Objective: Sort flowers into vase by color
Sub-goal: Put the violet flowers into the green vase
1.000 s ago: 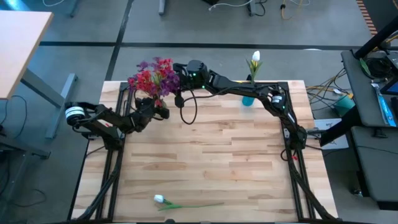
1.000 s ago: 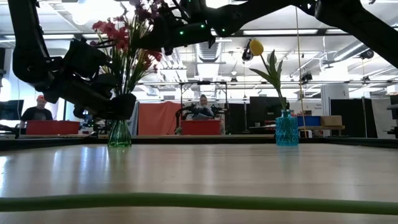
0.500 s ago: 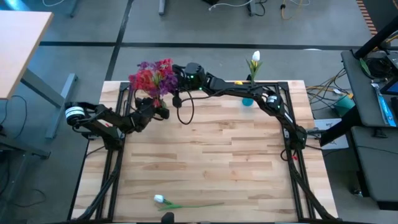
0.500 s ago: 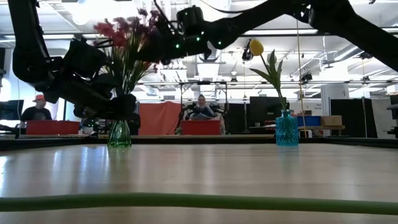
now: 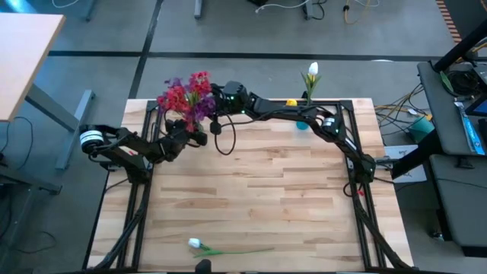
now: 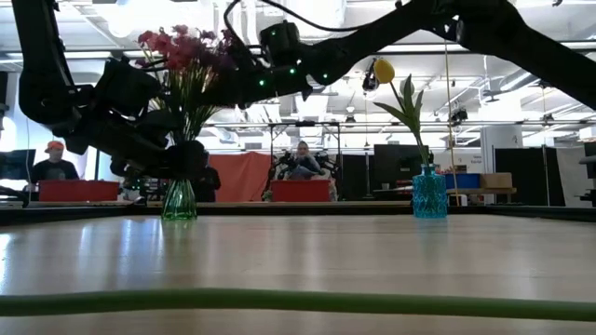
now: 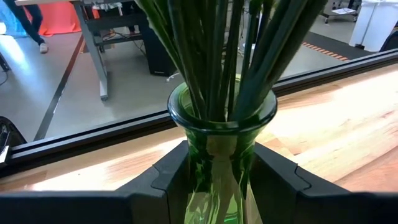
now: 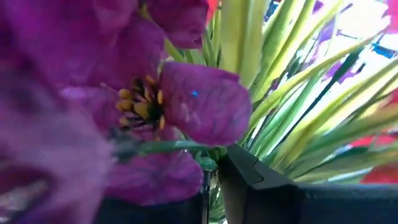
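A green glass vase (image 7: 221, 162) stands near the table's far left corner, holding red and purple flowers (image 5: 185, 94) by their stems. My left gripper (image 5: 195, 137) is at this vase. My right gripper (image 5: 216, 97) reaches in from the right at blossom height, shut on a purple flower (image 8: 186, 106). A blue vase (image 6: 429, 193) on the far right holds a white tulip (image 5: 313, 71) and a yellow tulip (image 6: 383, 71). Another white tulip (image 5: 195, 243) lies flat near the table's near edge. My left gripper pinches the green vase between its two fingers (image 7: 165, 180), on the body just below the flared neck (image 7: 186, 152), coming level from the table's left. The vase stands upright on the table (image 6: 179, 200). My right gripper holds the purple flower by its thin green stem (image 8: 209, 177) just below the blossom, between its two fingers (image 8: 249, 171). It comes from the table's right. The flower sits among the other stems above the green vase.
The long green stem (image 6: 298, 302) of the lying tulip runs along the near edge of the table. The middle of the wooden top (image 5: 266, 190) is bare. Dark frame rails (image 5: 358, 205) run along both table sides. People sit in the room beyond.
My right gripper has moved toward the table's left and slightly down, carrying the purple flower into the bunch above the green vase. The left gripper and the green vase have stayed in place.
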### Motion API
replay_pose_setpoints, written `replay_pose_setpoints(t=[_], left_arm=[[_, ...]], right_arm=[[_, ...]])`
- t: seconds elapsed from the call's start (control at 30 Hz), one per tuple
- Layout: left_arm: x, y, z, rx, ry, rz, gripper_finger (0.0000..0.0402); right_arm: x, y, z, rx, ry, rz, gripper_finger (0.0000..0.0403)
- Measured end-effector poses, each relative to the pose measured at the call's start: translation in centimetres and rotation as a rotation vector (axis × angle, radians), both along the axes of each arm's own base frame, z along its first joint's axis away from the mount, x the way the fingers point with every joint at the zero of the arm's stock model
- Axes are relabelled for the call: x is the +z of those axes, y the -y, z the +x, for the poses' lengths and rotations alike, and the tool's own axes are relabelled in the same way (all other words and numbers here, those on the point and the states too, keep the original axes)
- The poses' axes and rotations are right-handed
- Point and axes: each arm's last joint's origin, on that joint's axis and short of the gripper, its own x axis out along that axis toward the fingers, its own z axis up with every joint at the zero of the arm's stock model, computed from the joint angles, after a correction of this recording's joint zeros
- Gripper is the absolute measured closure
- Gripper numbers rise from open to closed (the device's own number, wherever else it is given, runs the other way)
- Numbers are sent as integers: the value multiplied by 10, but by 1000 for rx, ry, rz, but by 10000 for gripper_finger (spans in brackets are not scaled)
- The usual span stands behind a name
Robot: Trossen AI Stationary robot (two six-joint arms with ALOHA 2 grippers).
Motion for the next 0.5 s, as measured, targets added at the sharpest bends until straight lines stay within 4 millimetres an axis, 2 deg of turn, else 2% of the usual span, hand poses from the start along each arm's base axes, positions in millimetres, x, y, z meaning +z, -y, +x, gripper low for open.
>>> replay_pose_setpoints(t=[0.13, 0.3, 0.5], left_arm=[[0, 0, 0, 0, 0, 0, 272], [0, 0, 0, -1, 0, 0, 272], [0, 0, 0, 1, 0, 0, 272]], right_arm=[[-12, 1, 3, -3, -19, 6, 393], [-12, 2, 3, -13, -13, 27, 381], [-9, 1, 2, -17, -10, 50, 333]])
